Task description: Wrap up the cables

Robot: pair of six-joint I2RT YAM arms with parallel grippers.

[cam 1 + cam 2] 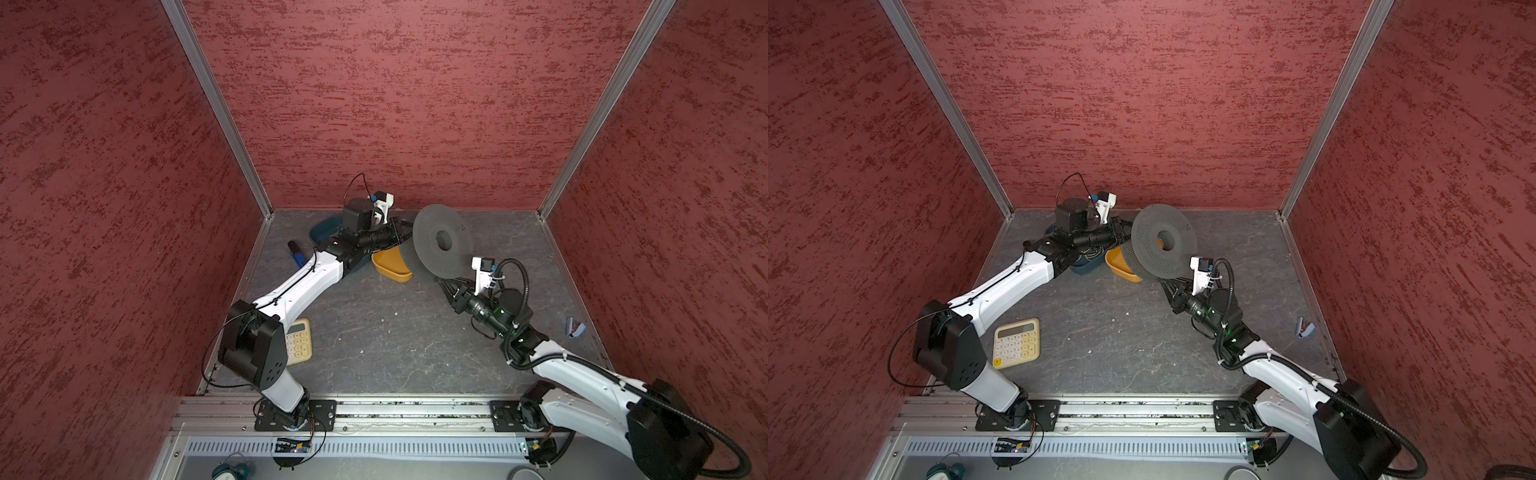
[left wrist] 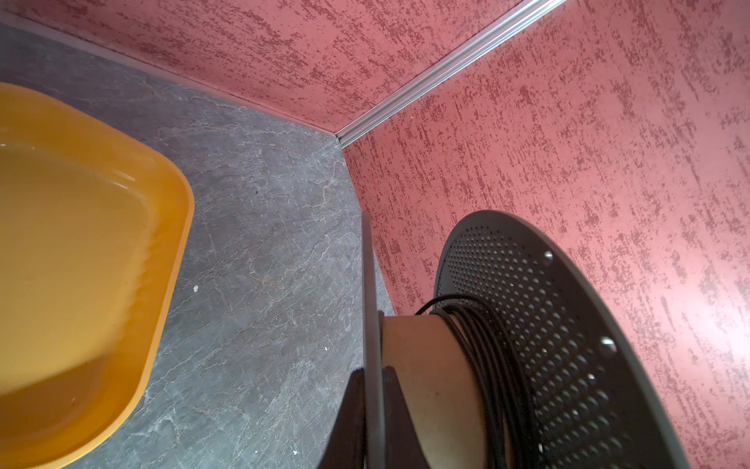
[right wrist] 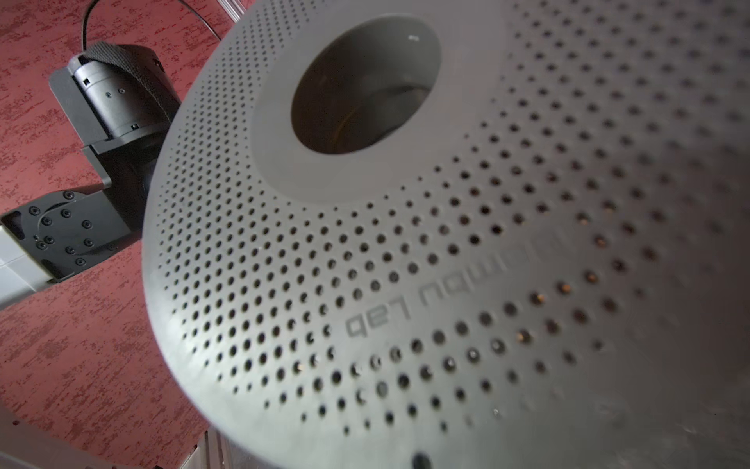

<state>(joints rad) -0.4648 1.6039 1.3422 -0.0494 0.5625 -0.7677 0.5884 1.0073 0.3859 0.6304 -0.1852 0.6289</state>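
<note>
Only the left wrist view shows the cable (image 2: 483, 345): it is wound in black turns round the tan core of the spool (image 2: 568, 365), packed against the perforated flange, with one loose loop arching off the core. That view also shows the left gripper (image 2: 373, 377) closed tight on the edge of the thin opposite flange, one finger on each face. The right wrist view is filled by the outer face of the perforated flange and its hub hole, and the right gripper's fingers do not show there. In both top views the left arm stretches to the far side of the table (image 1: 374, 332) and holds the spool (image 1: 428, 253) tilted on its left rim. The right gripper (image 1: 442, 284) sits at the spool's near rim, slightly open, and I cannot tell whether it touches. The spool overlaps the orange tray (image 1: 390, 268), whose visible floor is bare. The blue tray (image 1: 324, 230) lies mostly under the left arm.
</note>
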